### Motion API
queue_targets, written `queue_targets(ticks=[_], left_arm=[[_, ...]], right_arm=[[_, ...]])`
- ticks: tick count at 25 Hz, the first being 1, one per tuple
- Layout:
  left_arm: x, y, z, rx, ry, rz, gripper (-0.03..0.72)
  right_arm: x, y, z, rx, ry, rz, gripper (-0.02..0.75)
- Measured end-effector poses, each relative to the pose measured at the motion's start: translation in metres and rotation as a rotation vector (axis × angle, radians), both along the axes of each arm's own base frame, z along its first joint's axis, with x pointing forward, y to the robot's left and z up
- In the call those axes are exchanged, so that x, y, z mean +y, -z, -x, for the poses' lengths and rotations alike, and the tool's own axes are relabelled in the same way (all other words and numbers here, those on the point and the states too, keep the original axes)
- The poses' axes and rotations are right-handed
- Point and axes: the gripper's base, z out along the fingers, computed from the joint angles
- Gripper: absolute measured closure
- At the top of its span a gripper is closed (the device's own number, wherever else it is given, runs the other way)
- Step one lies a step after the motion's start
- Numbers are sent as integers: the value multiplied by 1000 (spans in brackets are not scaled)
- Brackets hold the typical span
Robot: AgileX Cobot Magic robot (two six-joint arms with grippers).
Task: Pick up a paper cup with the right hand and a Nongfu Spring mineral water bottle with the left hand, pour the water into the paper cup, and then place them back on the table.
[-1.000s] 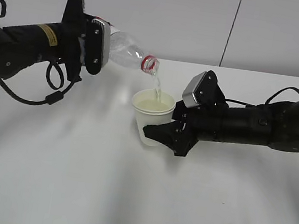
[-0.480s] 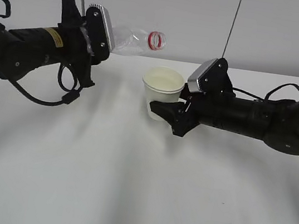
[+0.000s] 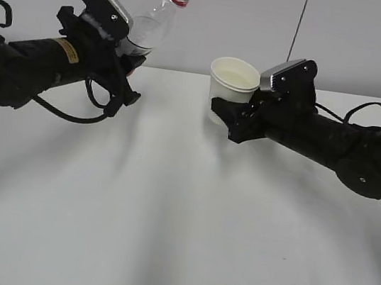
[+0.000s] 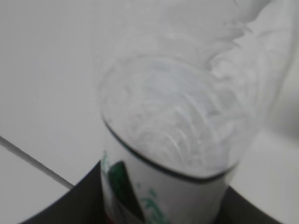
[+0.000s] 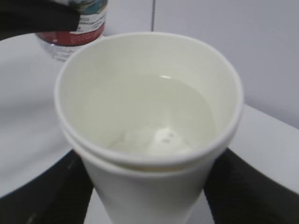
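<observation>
Cup (image 3: 234, 79) centre-far, held upright above table (image 3: 162, 238), water (image 5: 154, 116) inside, kept level against spills. Right gripper (image 3: 231, 117) jaws pinch cup low. Bottle (image 3: 153, 21) left-far, mouth tilted up, no flow. Left gripper (image 3: 122, 46) jaws clamp bottle's body.

Nothing here is coming through as readable text. The yellow label (image 3: 61, 50) on the left hand (image 3: 119, 67) is showing dark marks too small to make out. The Nongfu Spring mineral water bottle (image 4: 173, 154) is carrying green printing on its white wrap in the left wrist view, blurred past reading. In the right wrist view its red-and-white label (image 5: 77, 21) is showing fine print, also illegible.
</observation>
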Motion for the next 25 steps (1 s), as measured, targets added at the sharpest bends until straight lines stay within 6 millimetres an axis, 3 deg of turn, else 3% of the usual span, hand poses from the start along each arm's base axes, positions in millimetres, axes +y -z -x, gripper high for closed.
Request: queue_targets(ticks=[5, 11, 25], left_arm=[[2, 12, 13, 27, -8, 121, 388], [5, 23, 22, 93, -38, 248, 388], [7, 60, 37, 153, -39, 473, 388]], right_arm=[[-18, -5, -5, -33, 75, -66, 228], [-37, 6, 2, -2, 145, -87, 228], [-45, 28, 15, 19, 204, -34, 228]])
